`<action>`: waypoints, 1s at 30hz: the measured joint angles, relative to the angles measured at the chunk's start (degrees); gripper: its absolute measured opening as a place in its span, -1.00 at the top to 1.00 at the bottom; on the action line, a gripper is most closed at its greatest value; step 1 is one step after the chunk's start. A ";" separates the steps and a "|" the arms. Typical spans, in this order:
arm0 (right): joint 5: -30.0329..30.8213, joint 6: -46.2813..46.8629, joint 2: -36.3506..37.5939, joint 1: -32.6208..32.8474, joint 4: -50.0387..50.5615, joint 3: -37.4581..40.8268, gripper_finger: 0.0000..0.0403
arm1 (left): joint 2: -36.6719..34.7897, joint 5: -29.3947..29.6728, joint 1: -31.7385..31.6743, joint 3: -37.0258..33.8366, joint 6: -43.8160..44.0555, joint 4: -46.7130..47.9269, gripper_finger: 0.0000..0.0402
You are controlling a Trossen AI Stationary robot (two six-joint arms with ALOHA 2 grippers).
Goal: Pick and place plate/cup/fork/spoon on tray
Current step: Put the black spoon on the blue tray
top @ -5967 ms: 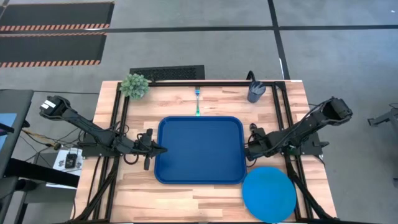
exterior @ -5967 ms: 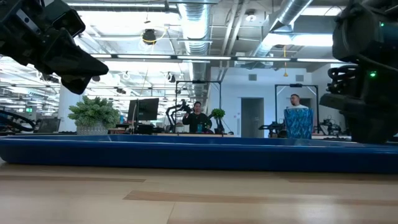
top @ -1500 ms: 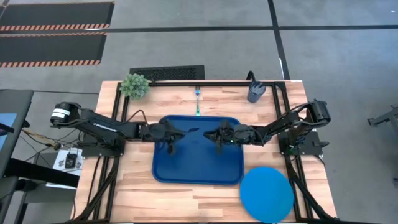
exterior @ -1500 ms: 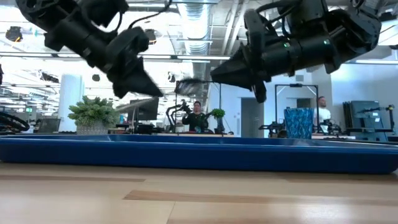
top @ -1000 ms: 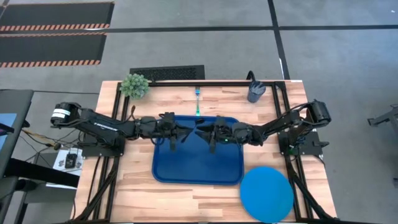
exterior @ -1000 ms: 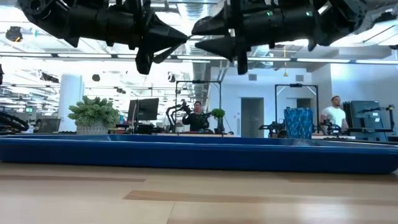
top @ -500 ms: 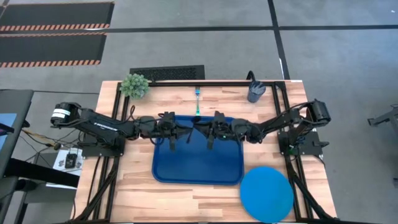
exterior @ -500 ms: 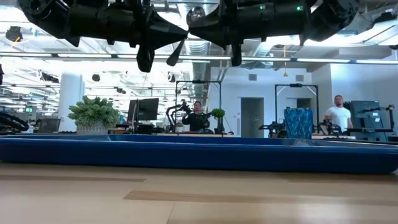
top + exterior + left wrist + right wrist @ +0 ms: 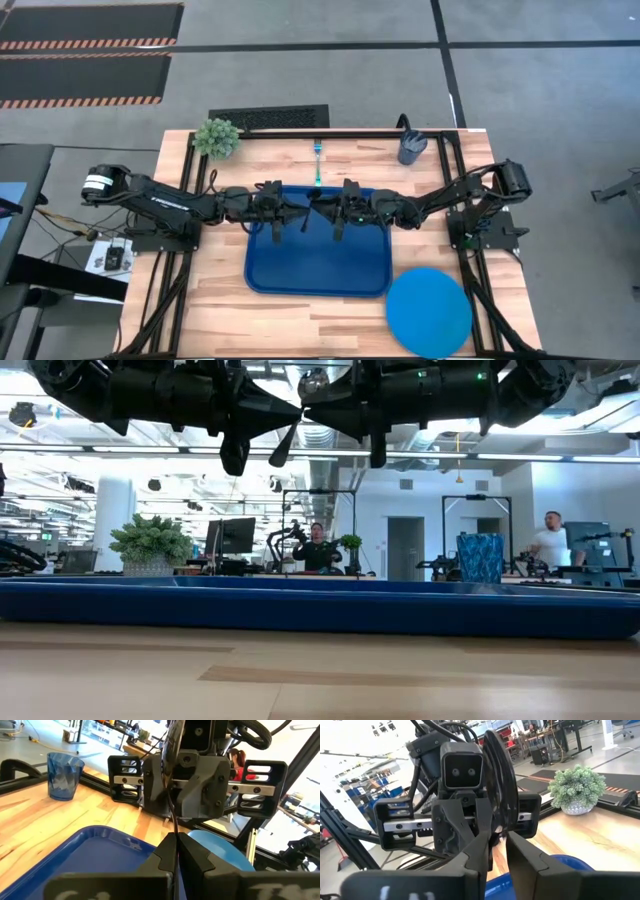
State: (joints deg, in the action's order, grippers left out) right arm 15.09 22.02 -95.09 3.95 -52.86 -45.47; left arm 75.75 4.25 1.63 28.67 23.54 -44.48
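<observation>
Both arms reach level over the dark-blue tray (image 9: 320, 270) and meet tip to tip above its far part. My left gripper (image 9: 292, 418) is shut on the spoon (image 9: 283, 445), which stands tilted in the air with its dark handle hanging down and its shiny bowl (image 9: 318, 378) up. My right gripper (image 9: 312, 410) faces it and is still part open at the same spoon. The bright-blue plate (image 9: 430, 310) lies on the table at the near right. The cup (image 9: 411, 148) stands at the far right. The fork (image 9: 318, 165) lies beyond the tray's far rim. My left gripper pinches the spoon's thin dark handle (image 9: 174, 822) between its two fingers, coming level from the table's left, across the handle. The spoon is clear of the tray. My right gripper comes from the table's right, still part open, by the spoon's upper part (image 9: 497, 827); its fingers partly hide the spoon.
A small potted plant (image 9: 216, 137) stands at the far left corner. Black frame rails (image 9: 190, 215) run along both sides of the table. People stand in the room beyond the table.
My right gripper's fingers, still part open, have come up to the spoon that my left gripper holds. The spoon stays in the air above the tray.
</observation>
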 joint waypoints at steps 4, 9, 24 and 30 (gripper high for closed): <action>-0.72 -0.02 0.00 0.00 0.15 0.00 0.46 | 0.00 -0.47 0.00 0.00 -0.36 -0.04 1.00; -3.58 -0.02 0.00 -0.56 0.13 0.00 0.50 | 0.00 -0.86 0.00 0.00 -0.38 -0.06 1.00; -4.93 -0.60 0.00 -1.07 -0.08 -0.02 0.96 | 0.02 -0.63 -0.02 -0.02 -1.59 0.13 1.00; -4.88 -1.12 0.71 -1.07 0.99 0.00 0.98 | 0.02 -0.87 -0.02 -0.02 -2.59 1.31 0.92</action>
State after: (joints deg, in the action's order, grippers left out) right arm 10.21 20.90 -94.38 2.87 -51.87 -45.47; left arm 75.77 3.38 1.61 28.64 20.96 -43.17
